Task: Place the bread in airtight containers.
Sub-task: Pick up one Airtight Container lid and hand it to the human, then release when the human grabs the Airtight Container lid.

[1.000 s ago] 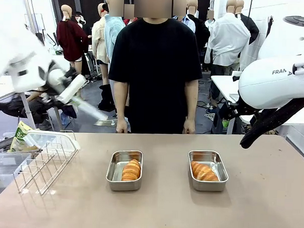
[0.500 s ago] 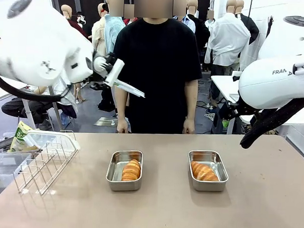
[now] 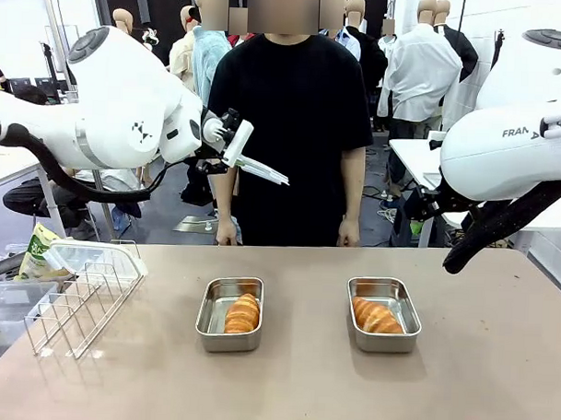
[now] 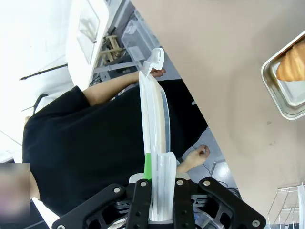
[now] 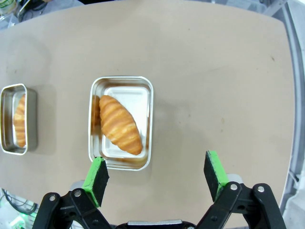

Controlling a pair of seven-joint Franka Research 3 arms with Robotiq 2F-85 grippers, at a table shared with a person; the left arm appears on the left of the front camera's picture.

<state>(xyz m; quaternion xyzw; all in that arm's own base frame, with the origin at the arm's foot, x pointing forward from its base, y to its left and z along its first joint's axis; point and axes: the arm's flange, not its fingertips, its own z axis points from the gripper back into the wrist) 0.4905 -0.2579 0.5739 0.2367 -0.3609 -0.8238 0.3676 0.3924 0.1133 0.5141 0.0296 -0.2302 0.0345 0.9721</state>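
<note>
Two steel tins stand uncovered on the table, each with one golden bread roll inside. The left tin point(image 3: 209, 311) holds a roll point(image 3: 243, 313), and the right tin point(image 3: 404, 314) holds another point(image 3: 376, 316). My left gripper point(image 3: 229, 139) is high above the table in front of the person, shut on a clear white-rimmed lid point(image 3: 263, 171). In the left wrist view that lid point(image 4: 155, 119) is edge-on between the fingers. My right gripper point(image 5: 156, 174) hangs open above the right tin point(image 5: 143, 95) and its roll point(image 5: 119, 124). The other tin point(image 5: 5, 119) lies farther off.
A white wire rack point(image 3: 79, 295) stands at the table's left end with a clear lid point(image 3: 76, 255) resting on it. A person stands at the far edge with both hands, one point(image 3: 226, 234) and the other point(image 3: 349, 235), at the table rim.
My left arm has swung from the far left toward the middle, carrying the clear lid up in front of the person. The tins, rolls and right arm have not moved.
</note>
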